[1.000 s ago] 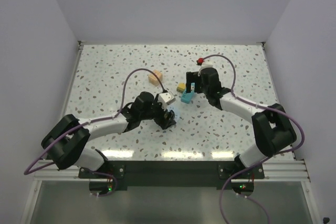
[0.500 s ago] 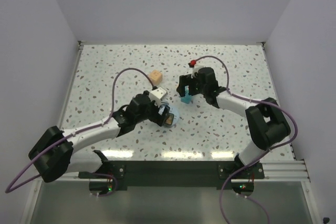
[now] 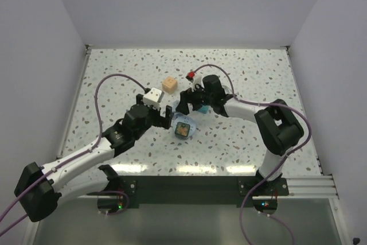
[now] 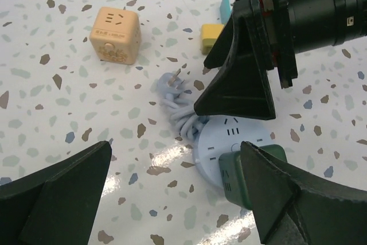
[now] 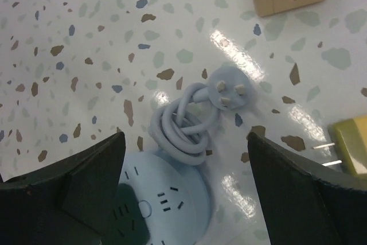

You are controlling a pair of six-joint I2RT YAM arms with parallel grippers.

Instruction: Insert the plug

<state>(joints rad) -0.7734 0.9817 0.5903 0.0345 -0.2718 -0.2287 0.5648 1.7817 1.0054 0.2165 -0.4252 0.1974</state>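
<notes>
The dark green plug sits on the face of a round light-blue power strip, at its near edge. It also shows in the right wrist view and in the top view. My left gripper is open wide and empty; its right finger is next to the plug and overlaps it in view. My right gripper is open and empty, hovering over the strip and its coiled cable. In the top view the left gripper and right gripper flank the strip.
A tan-orange cube stands beyond the cable, also in the top view. A small yellow block and a teal piece lie by the right gripper. The strip's white cable plug lies on the table. White walls enclose the table.
My left gripper has drawn back from the power strip and opened, leaving the green plug on it. My right gripper has moved left from the teal piece to above the strip's cable.
</notes>
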